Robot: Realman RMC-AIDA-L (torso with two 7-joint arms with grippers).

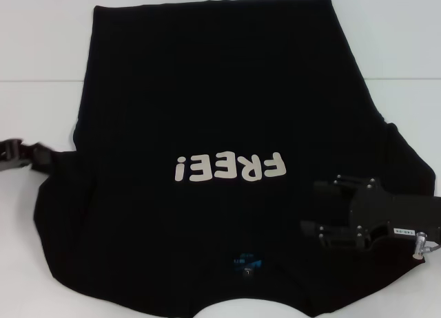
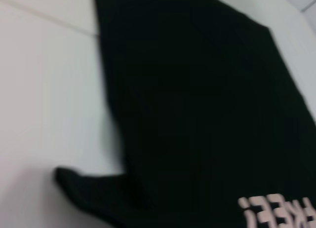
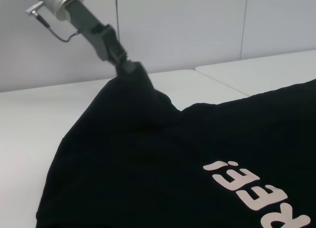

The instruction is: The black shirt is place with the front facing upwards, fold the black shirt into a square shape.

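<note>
Nearest the head camera, at about five o'clock, the right gripper (image 1: 313,211) sits over the right side of the black shirt (image 1: 220,104), its dark fingers spread apart against the dark cloth. At nine o'clock the left gripper (image 1: 58,156) reaches in from the table's left edge, and the right wrist view shows it clamped on a bunched-up peak of the shirt's left sleeve, lifted off the surface. Spread front-up, the shirt covers most of the white table (image 1: 41,36), with the collar and small blue neck label (image 1: 245,263) at six o'clock and the hem at twelve. Cream letters "FREE!" (image 1: 229,168) sit just below the centre, reading upside down.
</note>
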